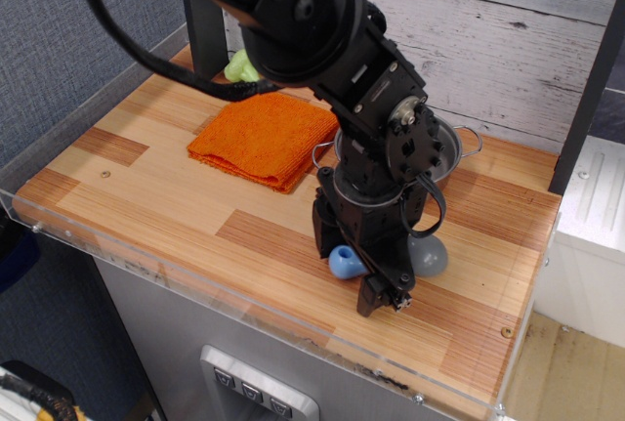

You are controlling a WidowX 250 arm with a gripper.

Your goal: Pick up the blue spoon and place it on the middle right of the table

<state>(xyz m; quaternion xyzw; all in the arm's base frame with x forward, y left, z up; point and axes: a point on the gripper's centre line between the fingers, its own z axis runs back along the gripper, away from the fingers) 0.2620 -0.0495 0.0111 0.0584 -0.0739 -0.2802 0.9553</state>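
While the black robot arm (322, 40) reaches down from the upper left, its gripper (366, 270) hangs low over the front right part of the table (146, 196), a light wooden top of striped planks with a clear acrylic rim (195, 279) along the near edge. The blue spoon (376, 260) lies at the gripper: its stubby light-blue handle shows just left of the fingers, and its round grey bowl shows just right of them, behind the gripper body. The fingers appear to sit around the spoon's middle, but the arm hides the contact, and the jaws are opening. Whether the spoon rests on the wood or is lifted clear is unclear from this angle.

Behind the arm, a small metal pot (449, 152) with wire side handles stands near the back wall, mostly hidden. To the left, a folded orange cloth (259, 138) lies flat on the table. A pale green toy vegetable (240, 67) peeks out at the back edge, just beyond the cloth. The back wall is grey-white wooden boards (508, 40). No brand names, labels or readable writing are visible anywhere.
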